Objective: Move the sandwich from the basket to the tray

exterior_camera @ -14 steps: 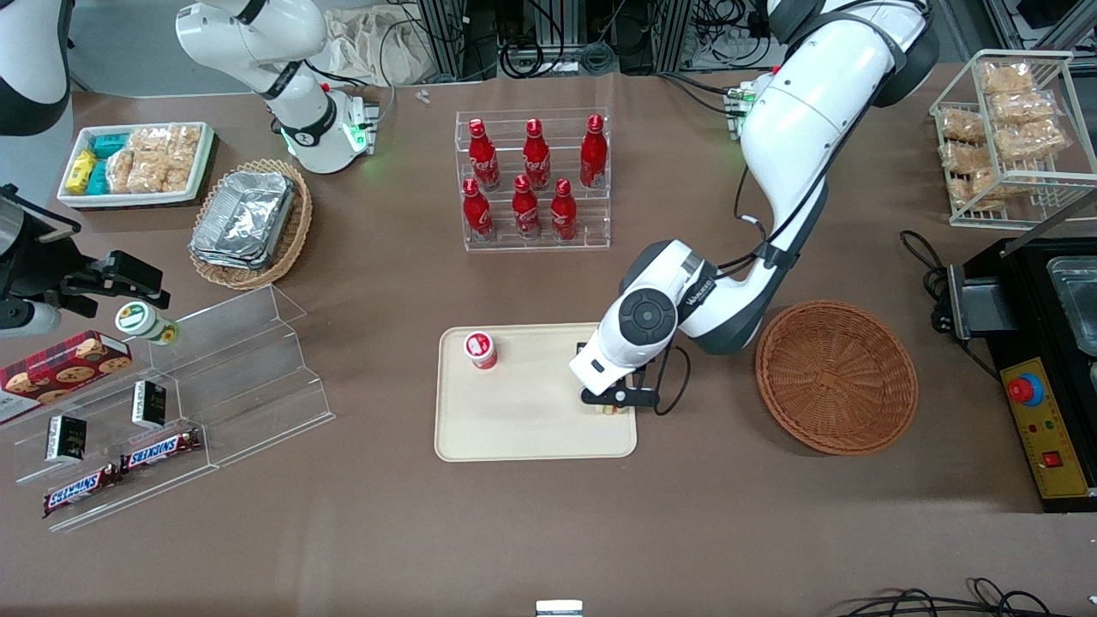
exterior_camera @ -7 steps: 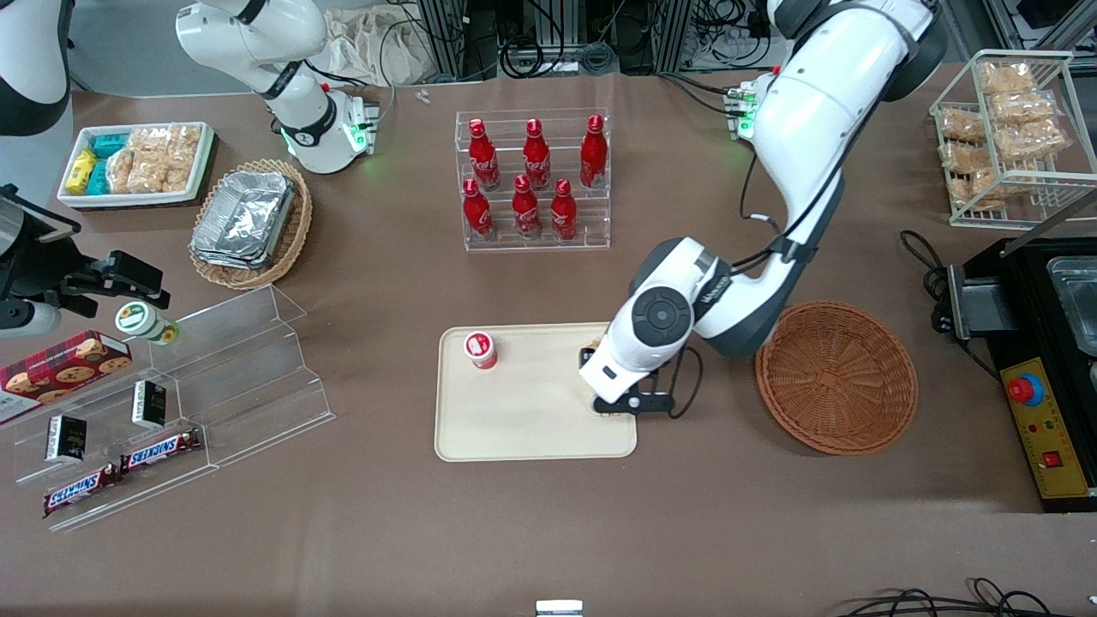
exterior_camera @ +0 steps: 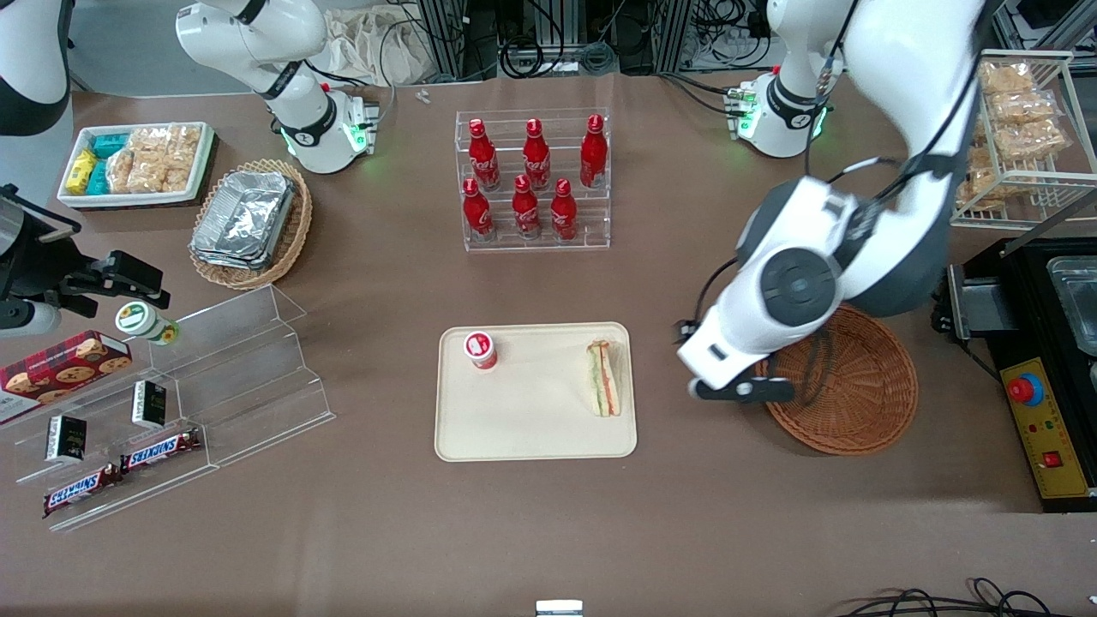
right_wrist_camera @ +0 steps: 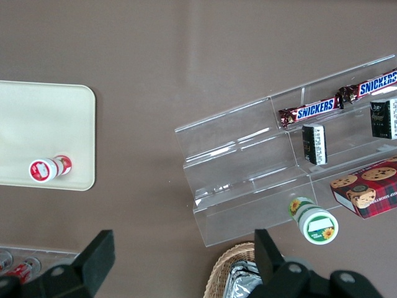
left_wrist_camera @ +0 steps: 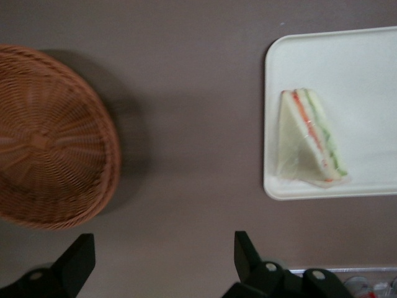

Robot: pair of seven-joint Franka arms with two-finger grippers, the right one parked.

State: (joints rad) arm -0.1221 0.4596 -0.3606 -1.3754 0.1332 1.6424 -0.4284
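Now the jaws of the left arm's gripper (left_wrist_camera: 160, 257) stand wide apart with nothing between them, hanging above bare brown counter (exterior_camera: 531, 531) in the gap between the basket (exterior_camera: 848, 394) and the tray (exterior_camera: 531, 428). In the front view the gripper (exterior_camera: 741, 392) sits right of centre, just at the basket's rim on the side nearest the tray, raised clear of the counter.

Nothing lies in the round reddish-brown basket (left_wrist_camera: 49, 136). The sandwich (exterior_camera: 602, 378) lies flat on the tray, at the tray's end nearest the basket, its striped orange, red and green edge showing. In the wrist view the sandwich (left_wrist_camera: 308, 139) rests close to a rounded corner of the tray (left_wrist_camera: 353, 62), well apart from the gripper.

A small red-and-white cup (exterior_camera: 481, 350) stands on the same tray near its upper left corner as the front view shows it, well apart from the sandwich. Farther from the front camera, above the tray in the frame, a clear rack of red bottles (exterior_camera: 531, 180) stands on the counter.
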